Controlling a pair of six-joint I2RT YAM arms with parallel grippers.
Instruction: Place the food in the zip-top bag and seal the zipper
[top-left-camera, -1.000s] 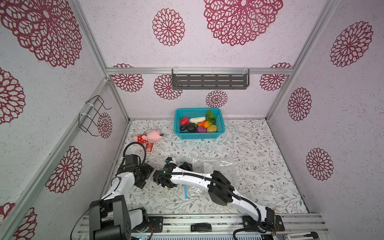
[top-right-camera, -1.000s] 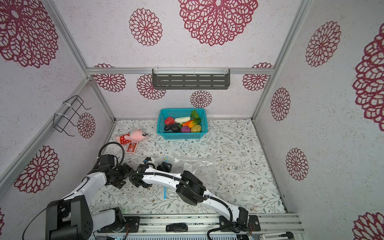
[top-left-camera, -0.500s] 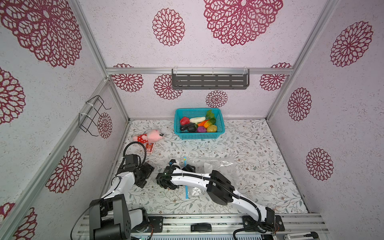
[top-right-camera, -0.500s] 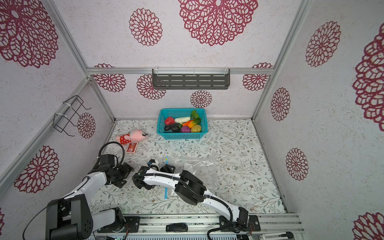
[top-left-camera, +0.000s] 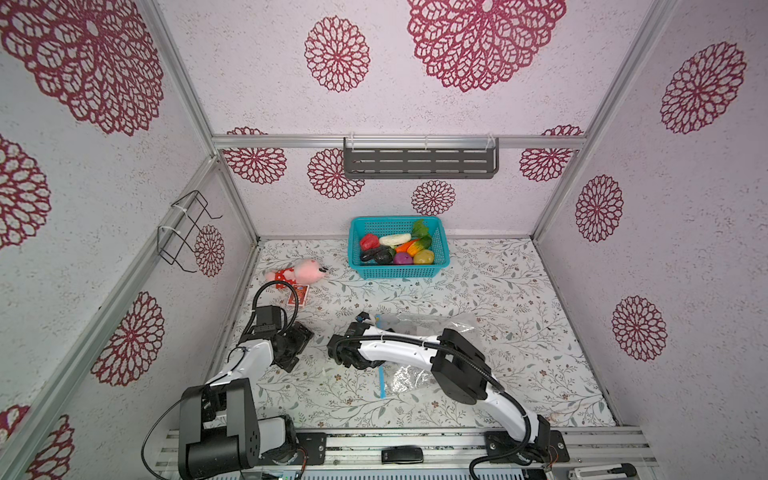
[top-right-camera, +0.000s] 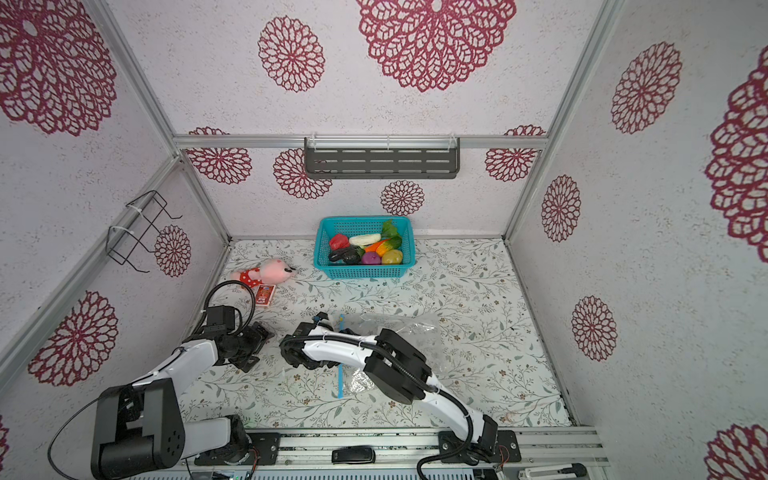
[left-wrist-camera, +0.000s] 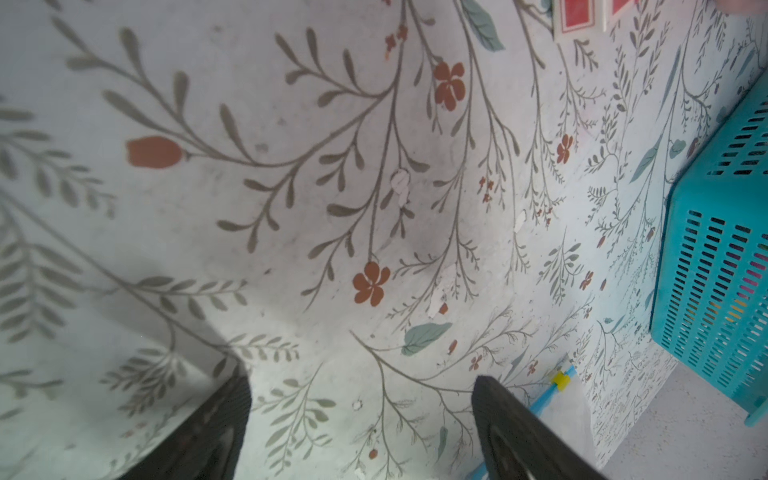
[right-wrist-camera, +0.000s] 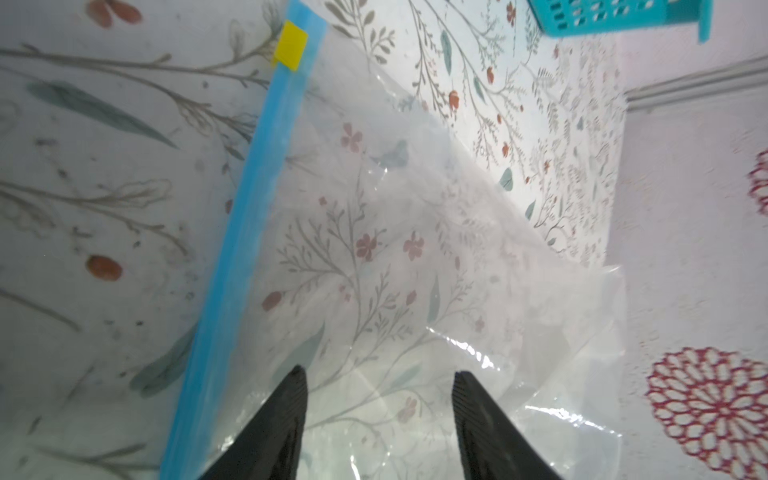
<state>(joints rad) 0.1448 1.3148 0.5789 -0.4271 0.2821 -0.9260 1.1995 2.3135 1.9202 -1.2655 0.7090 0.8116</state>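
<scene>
**Q:** What is recorded in both top views?

**A:** The food (top-left-camera: 397, 249) (top-right-camera: 365, 251) is seen piled inside the basket (top-left-camera: 399, 272), which is set against the back wall. The bag (top-left-camera: 432, 322) is laid flat on the table (top-left-camera: 519, 332), well in front of the basket. The zipper (top-left-camera: 381, 384) is run along one bag edge, pointing toward the basket. Its slider (top-left-camera: 376, 318) is at the end nearer the basket. The right arm (top-left-camera: 399, 347) is stretched across the bag. The left arm (top-left-camera: 253, 357) is held off the bag, farther from the basket than the plush (top-left-camera: 299, 272), which is laid near the basket.

**Q:** What is given by the left wrist view?

**A:** The left gripper (left-wrist-camera: 361, 386) is shown with its jaws spread wide over bare table. The slider end of the zipper is seen between the gripper and the basket. The basket wall is seen well beyond the tips.

**Q:** What is given by the right wrist view?

**A:** The right gripper (right-wrist-camera: 378, 376) is shown with its jaws parted and the tips set over the bag, just beside the zipper. Clear film is seen across the gap. Whether the tips touch the film cannot be told. The zipper is run from beside the tips toward the basket, and a basket corner is seen beyond the slider.
</scene>
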